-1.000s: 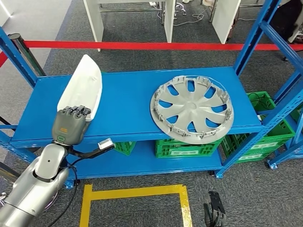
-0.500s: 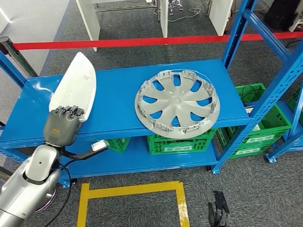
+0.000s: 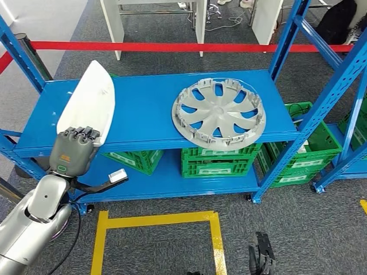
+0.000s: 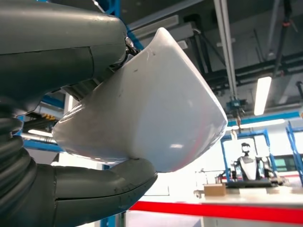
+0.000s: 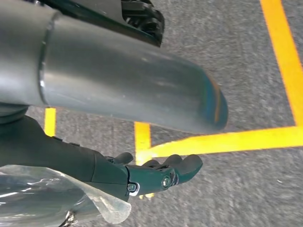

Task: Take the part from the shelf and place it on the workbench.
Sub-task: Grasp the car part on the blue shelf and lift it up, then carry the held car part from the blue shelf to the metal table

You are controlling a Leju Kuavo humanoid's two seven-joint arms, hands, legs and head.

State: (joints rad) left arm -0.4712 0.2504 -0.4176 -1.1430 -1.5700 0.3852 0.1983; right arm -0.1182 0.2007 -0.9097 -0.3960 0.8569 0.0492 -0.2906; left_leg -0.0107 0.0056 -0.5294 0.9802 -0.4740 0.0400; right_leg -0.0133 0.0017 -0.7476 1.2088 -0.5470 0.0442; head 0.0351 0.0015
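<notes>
Head view: a blue shelf [image 3: 151, 114] is recorded across the frame, with green crates [image 3: 216, 160] stowed on its lower level and yellow floor tape [image 3: 160, 220] marked in front. A grey wheel cover [image 3: 218, 113] is listed lying flat on the right half of the upper level, its near edge projecting slightly past the shelf lip. The white part [image 3: 89, 104], a smooth curved shell, is shown at the left end of the shelf in the grasp of the left hand [image 3: 73, 152], whose fingers are wrapped over its near end; whether it is resting on the shelf or lifted cannot be told. In the left wrist view the part [image 4: 143, 109] is seen clamped between thumb and fingers. The right hand [image 5: 157, 172] is noted hanging low over the floor, holding nothing, fingers loosely extended.

Risks, judged: the glossy, rounded shell may be rotated or slipped out of a grasp taken at one end only; the far tip may be knocked against the shelf upright during withdrawal.
</notes>
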